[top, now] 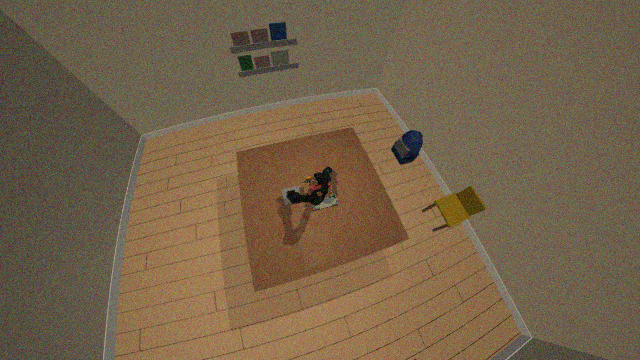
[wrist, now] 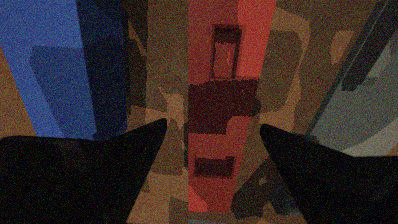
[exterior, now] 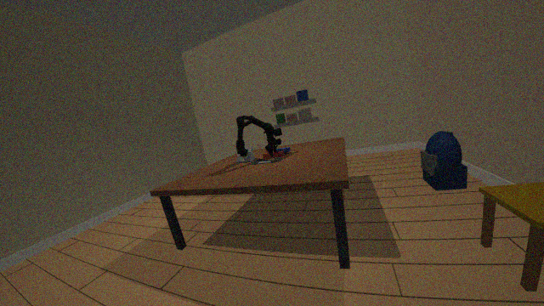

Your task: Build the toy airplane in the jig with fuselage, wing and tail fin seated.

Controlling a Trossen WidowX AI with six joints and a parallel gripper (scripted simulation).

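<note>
The red fuselage (wrist: 200, 30) (top: 314, 188) (exterior: 267, 156) lies on the table beside the jig, its two dark sockets facing up. My gripper (wrist: 213, 125) (exterior: 272, 154) is open and empty, low over the fuselage, one finger on each side of it. The blue wing (wrist: 40, 25) (exterior: 286, 150) lies apart from the fuselage, at the left in the wrist view. The grey jig (wrist: 345, 117) (top: 327, 203) (exterior: 266, 161) is on the fuselage's other side, partly cut off in the wrist view. A small yellow-orange piece (top: 308, 179), probably the tail fin, lies near the fuselage; its shape is unclear.
The parts are close together on the brown table (top: 280, 265) (exterior: 314, 166), with the blue wing and grey jig flanking the fingers. The arm's base stands on a pale plate (top: 286, 193). A yellow chair (top: 452, 209) and a blue backpack (top: 410, 145) (exterior: 444, 153) are away from the table.
</note>
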